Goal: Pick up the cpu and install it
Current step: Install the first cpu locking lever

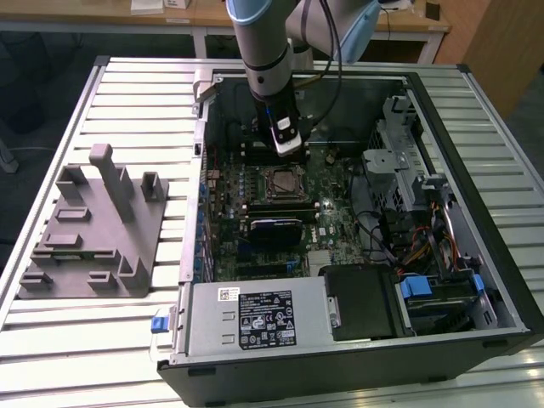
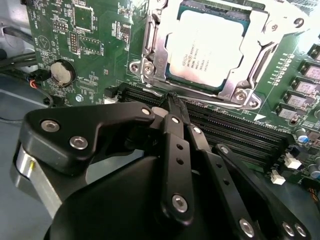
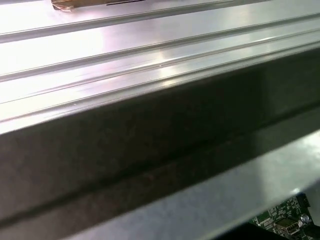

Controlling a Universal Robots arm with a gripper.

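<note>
The small silvery-beige square cpu (image 2: 212,47) already lies in its metal-framed socket (image 2: 152,47), at twelve o'clock from the empty, closed black gripper (image 2: 172,100), so any lift should go straight up, I'd say.

You can see the cpu (image 2: 212,50) in the second wrist view. It is a small flat square chip with a shiny silver top and a thin dark edge. It lies flat inside the socket (image 2: 150,47) on the green board, with the metal frame of the socket all around it. Small dark print marks its top. In the exterior view you can find the cpu (image 1: 283,182) as a pale little square in the middle of the board, sitting level in the socket.
</note>
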